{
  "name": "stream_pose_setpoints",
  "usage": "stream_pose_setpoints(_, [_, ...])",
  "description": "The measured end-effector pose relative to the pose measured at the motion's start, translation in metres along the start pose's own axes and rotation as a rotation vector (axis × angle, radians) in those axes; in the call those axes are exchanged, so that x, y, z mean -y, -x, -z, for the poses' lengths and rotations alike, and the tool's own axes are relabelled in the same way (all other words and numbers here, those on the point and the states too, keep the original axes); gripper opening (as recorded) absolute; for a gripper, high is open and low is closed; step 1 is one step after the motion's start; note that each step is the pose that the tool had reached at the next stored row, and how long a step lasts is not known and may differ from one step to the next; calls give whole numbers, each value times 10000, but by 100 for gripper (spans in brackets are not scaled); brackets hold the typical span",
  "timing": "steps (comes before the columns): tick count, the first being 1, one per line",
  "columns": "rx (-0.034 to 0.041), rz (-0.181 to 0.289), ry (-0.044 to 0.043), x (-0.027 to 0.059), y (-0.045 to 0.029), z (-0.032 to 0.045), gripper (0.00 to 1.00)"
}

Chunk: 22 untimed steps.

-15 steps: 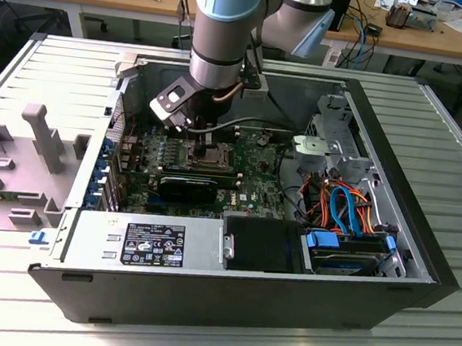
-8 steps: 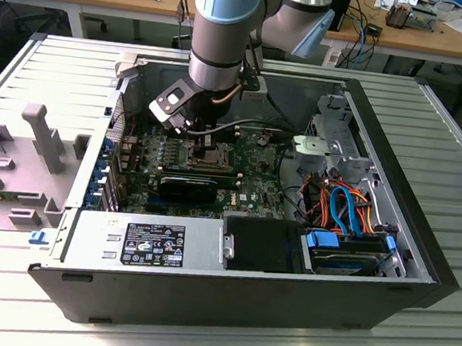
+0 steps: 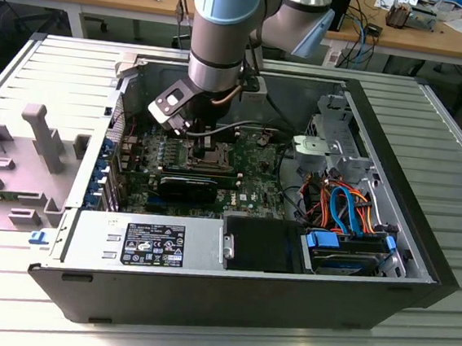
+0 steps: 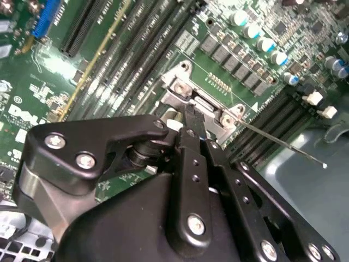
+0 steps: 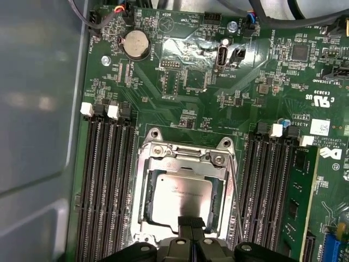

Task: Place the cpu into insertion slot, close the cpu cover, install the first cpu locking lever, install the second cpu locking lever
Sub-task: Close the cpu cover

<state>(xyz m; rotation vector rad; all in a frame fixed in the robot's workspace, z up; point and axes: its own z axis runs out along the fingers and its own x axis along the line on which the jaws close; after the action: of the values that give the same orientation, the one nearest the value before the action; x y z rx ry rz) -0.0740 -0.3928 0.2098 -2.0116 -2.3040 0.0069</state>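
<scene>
The flat square cpu with a grey metal top [image 5: 182, 191] is seen lying in the small square insertion slot with a silvery rim [image 5: 149, 203].
The thin silvery cpu cover with a square hole [image 5: 182, 162] is laid flat around the chip. The black gripper [image 5: 192, 222] is set against the cover's edge, its fingers pinched narrow, with nothing seen between them. A thin silver wire lever [image 5: 235, 191] is seen just beside the slot. In the exterior view the gripper [image 3: 204, 138] is seen low inside the open grey computer case [image 3: 425, 200].
</scene>
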Motion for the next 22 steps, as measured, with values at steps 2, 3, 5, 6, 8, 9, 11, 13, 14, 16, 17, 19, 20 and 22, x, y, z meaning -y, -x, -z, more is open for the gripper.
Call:
stream_pose_setpoints(2, [2,22,-2,1,7,-26,11])
stream_pose_setpoints(3, [9,37,-8,0,10,-35,11])
stream_pose_setpoints(5, [13,59,-13,0,13,-50,11])
stream_pose_setpoints(6, [11,65,-10,0,13,-53,11])
stream_pose_setpoints(8, [2,69,-3,-1,11,-45,11])
stream_pose_setpoints(9, [-7,70,5,-2,9,-38,11])
stream_pose_setpoints(11, [-2,72,0,-6,9,-18,11])
stream_pose_setpoints(13, [2,69,-17,-35,14,-3,11])
stream_pose_setpoints(14, [1,68,-30,-56,16,1,11])
stream_pose_setpoints(16, [-9,66,-80,-105,23,5,11])
stream_pose_setpoints(17, [-13,63,-109,-131,27,7,11])
stream_pose_setpoints(19, [-17,62,-137,-168,32,10,11])
stream_pose_setpoints(20, [-21,62,-155,-181,34,11,11])
stream_pose_setpoints(22, [-25,60,-162,-185,29,11,11])
